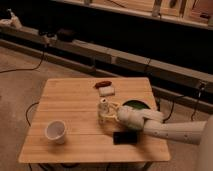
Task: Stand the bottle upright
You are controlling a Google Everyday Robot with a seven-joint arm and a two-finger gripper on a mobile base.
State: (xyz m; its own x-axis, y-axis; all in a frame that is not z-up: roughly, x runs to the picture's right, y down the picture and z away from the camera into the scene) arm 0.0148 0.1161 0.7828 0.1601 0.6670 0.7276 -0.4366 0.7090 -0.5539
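A small pale bottle (pixel 103 107) stands roughly upright near the middle of the wooden table (pixel 70 100). My gripper (pixel 108 113) reaches in from the right on a white arm (pixel 160 127) and sits near the bottle, well above the table. The bottle's base is partly hidden by the gripper.
A white cup (pixel 55 131) stands at the front left. A red object (pixel 102 83) and a white packet (pixel 106 91) lie at the back middle. A green round item (pixel 135 105) is behind my arm, and a black flat object (pixel 125 137) lies in front of it. A dark shelf runs behind the table.
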